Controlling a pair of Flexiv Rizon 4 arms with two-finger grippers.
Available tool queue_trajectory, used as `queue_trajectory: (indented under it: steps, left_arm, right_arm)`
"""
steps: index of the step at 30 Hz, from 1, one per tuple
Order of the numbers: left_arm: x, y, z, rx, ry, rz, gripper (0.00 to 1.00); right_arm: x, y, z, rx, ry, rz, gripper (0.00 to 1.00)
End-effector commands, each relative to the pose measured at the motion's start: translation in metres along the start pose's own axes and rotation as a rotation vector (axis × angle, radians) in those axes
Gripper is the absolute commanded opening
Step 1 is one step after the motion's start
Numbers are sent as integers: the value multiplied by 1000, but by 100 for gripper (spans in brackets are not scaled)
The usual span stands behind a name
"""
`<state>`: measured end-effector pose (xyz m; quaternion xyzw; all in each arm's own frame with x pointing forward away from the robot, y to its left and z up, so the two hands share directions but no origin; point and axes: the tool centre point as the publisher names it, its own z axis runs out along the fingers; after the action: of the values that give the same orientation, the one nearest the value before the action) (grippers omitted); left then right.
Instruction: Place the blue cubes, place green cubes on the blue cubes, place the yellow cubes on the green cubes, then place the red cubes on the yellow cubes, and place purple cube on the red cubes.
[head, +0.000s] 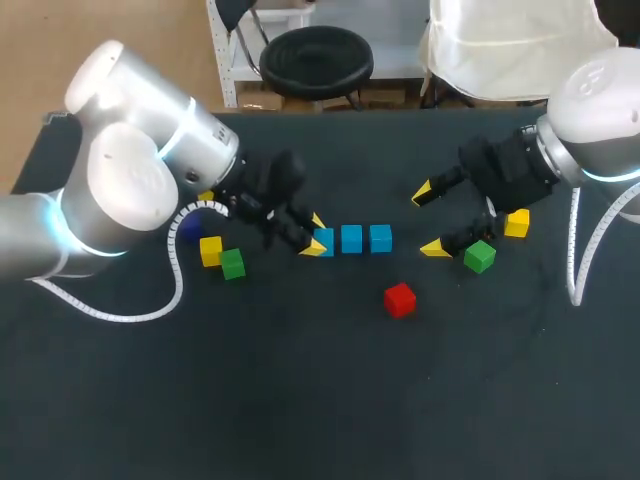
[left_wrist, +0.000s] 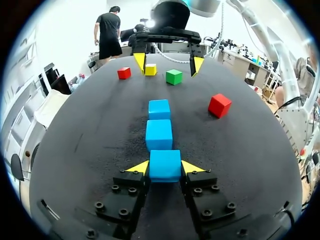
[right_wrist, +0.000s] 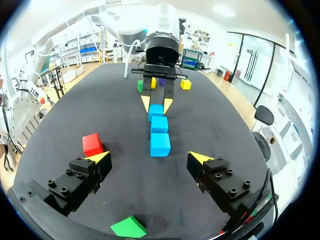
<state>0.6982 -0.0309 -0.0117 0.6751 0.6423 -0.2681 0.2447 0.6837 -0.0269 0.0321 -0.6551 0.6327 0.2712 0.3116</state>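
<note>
Three blue cubes lie in a row mid-table. My left gripper (head: 315, 235) is shut on the end blue cube (left_wrist: 165, 165), a yellow tip against each side. The middle blue cube (head: 351, 238) and the far one (head: 380, 237) stand in line ahead of it. My right gripper (head: 428, 220) stands open and empty just past the row's other end, facing it (right_wrist: 150, 158). A red cube (head: 400, 299) sits in front of the row. A green cube (head: 480, 256) and a yellow cube (head: 516, 223) lie beside the right gripper.
By my left arm lie a yellow cube (head: 210, 250), a green cube (head: 233, 264) and a purple cube (head: 188, 228), partly hidden by a cable. A second red cube (left_wrist: 124, 73) shows beyond the right gripper in the left wrist view.
</note>
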Motion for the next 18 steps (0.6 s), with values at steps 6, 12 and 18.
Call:
queue_trajectory:
  steps: [6, 12, 18]
  left_arm:
    - [0, 7, -5, -16, 0, 1, 0]
    - [-1, 12, 0, -14, 7, 7, 0]
    - [4, 12, 4, -8, 17, -2, 0]
  right_arm:
    - [0, 0, 0, 0, -3, -1, 100]
    - [0, 0, 0, 0, -3, -1, 100]
    - [0, 0, 0, 0, -3, -1, 100]
